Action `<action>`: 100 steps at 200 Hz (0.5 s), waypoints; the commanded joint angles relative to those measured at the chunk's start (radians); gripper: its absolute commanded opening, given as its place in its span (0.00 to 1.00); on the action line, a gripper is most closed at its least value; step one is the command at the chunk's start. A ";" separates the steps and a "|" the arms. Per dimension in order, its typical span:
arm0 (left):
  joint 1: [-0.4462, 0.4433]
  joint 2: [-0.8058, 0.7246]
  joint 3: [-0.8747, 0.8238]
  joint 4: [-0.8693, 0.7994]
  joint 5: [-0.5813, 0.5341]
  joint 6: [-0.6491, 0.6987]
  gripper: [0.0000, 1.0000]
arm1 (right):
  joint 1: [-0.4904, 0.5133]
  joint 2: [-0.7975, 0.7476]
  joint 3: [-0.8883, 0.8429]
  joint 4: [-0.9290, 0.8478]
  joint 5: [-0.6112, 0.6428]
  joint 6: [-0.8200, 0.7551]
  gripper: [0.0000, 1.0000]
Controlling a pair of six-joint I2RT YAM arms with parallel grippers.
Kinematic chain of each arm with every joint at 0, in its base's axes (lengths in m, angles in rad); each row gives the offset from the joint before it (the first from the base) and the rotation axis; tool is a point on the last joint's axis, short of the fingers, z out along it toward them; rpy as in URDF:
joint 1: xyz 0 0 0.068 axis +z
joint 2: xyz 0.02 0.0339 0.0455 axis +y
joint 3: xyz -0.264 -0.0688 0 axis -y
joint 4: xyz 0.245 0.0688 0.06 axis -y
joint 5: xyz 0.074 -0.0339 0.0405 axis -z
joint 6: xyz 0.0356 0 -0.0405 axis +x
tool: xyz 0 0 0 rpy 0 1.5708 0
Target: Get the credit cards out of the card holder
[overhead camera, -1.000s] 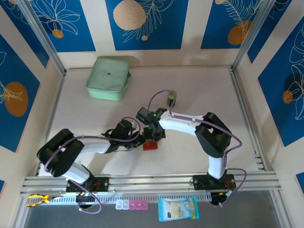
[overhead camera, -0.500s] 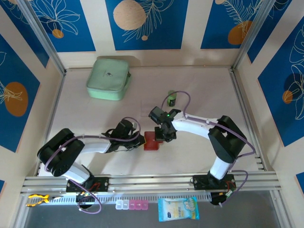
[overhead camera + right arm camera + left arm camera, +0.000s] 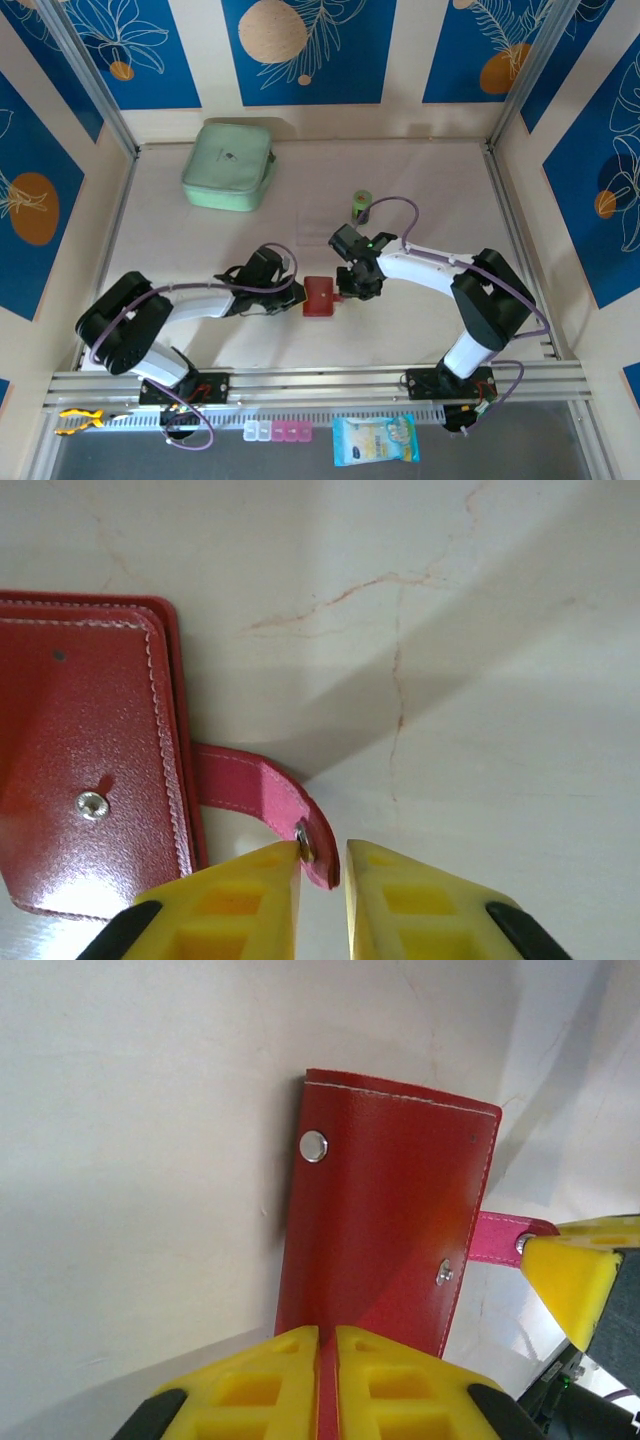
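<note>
The card holder (image 3: pixel 320 296) is a dark red wallet lying folded flat on the table between my two grippers. The left gripper (image 3: pixel 300 298) comes in from the left, and its yellow jaws (image 3: pixel 327 1360) are pinched on the holder's (image 3: pixel 390 1210) near edge. The pink snap tab (image 3: pixel 260 790) is undone and curls out from the holder's (image 3: pixel 80 760) right side. My right gripper (image 3: pixel 322 880) straddles the tab's tip: one finger touches the snap stud, and a gap shows on the other side. Above, the right gripper (image 3: pixel 350 290) sits just right of the holder. The credit cards are hidden.
A mint-green zip case (image 3: pixel 229 165) lies at the back left. A small green object (image 3: pixel 361 205) stands behind the right arm, with a clear plastic rectangle (image 3: pixel 318 222) to its left. A wipes pack (image 3: pixel 374 440) and pink boxes (image 3: pixel 278 432) sit below the front rail.
My right gripper has moved right, off the top of the card holder, drawing the tab out sideways, and its jaws have parted a little. The holder now lies flat in plain sight.
</note>
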 commanded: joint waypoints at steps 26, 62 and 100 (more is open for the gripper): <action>-0.006 -0.037 0.047 -0.084 -0.019 0.050 0.15 | -0.012 0.020 -0.017 0.067 -0.087 0.015 0.24; -0.006 -0.031 0.045 -0.064 -0.017 0.050 0.15 | -0.015 0.051 -0.022 0.121 -0.134 0.024 0.23; -0.005 -0.019 0.041 -0.050 -0.012 0.052 0.15 | -0.015 0.090 -0.020 0.143 -0.152 0.030 0.21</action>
